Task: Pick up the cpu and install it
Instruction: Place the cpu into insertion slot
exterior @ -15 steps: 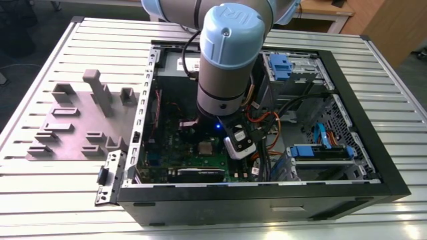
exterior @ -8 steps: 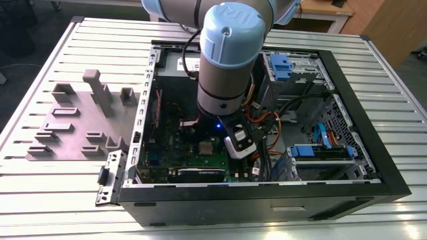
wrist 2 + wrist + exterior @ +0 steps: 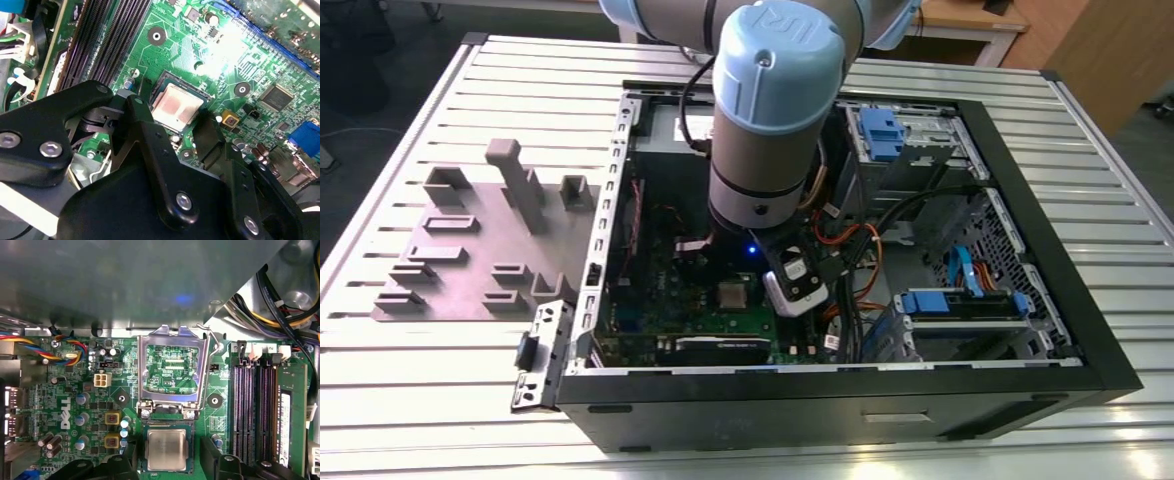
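— Slatted metal tabletop (image 3: 440,400), item one. What do we list nearest?
— Black computer case (image 3: 854,415), laid open side up by the tabletop's near edge, so the arm (image 3: 774,120) can reach in from above.
— Next in?
— Green motherboard (image 3: 75,390) on the case floor. We enter the cpu (image 3: 167,451) as lying flat in its socket (image 3: 167,425) near the board's middle, silvery top up. We judge it seated, not carried.
— And the gripper (image 3: 172,114)?
— Hanging right over the chip. Its black fingers (image 3: 150,140) stand spread wider than the cpu, one on each side, gripping nothing. Whether they brush its rim we cannot tell.
— Beyond that?
— Silver socket bracket (image 3: 172,365), swung open just past the chip, which leaves the socket uncovered. Memory slots (image 3: 250,410) run beside it.
— Farthest?
— Grey fixture block (image 3: 480,250), toward the tabletop's edge on the exterior view's left, close beside the case.
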Robot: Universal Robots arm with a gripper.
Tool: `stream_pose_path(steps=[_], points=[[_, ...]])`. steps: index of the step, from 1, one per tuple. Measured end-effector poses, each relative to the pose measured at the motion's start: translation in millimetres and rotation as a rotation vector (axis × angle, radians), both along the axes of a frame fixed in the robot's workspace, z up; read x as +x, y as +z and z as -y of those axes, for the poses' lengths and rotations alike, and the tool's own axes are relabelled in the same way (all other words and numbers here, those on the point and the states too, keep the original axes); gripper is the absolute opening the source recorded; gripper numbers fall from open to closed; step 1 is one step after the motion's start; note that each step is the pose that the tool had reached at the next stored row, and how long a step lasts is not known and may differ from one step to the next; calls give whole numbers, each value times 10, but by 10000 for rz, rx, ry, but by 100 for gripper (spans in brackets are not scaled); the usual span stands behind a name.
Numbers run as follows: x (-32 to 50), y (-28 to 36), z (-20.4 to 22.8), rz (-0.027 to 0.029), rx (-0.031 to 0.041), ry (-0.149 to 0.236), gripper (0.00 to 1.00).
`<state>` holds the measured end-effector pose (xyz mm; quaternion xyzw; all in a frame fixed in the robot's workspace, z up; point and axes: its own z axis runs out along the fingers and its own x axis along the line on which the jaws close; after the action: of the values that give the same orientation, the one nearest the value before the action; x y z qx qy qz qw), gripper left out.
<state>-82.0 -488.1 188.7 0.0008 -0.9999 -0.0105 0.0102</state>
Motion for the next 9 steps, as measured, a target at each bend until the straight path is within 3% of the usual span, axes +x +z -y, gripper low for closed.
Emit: stream_pose_path(steps=[3,9], points=[[-5,0,0,1,55,0,60],[-6,9,0,-1,55,-1,60]])
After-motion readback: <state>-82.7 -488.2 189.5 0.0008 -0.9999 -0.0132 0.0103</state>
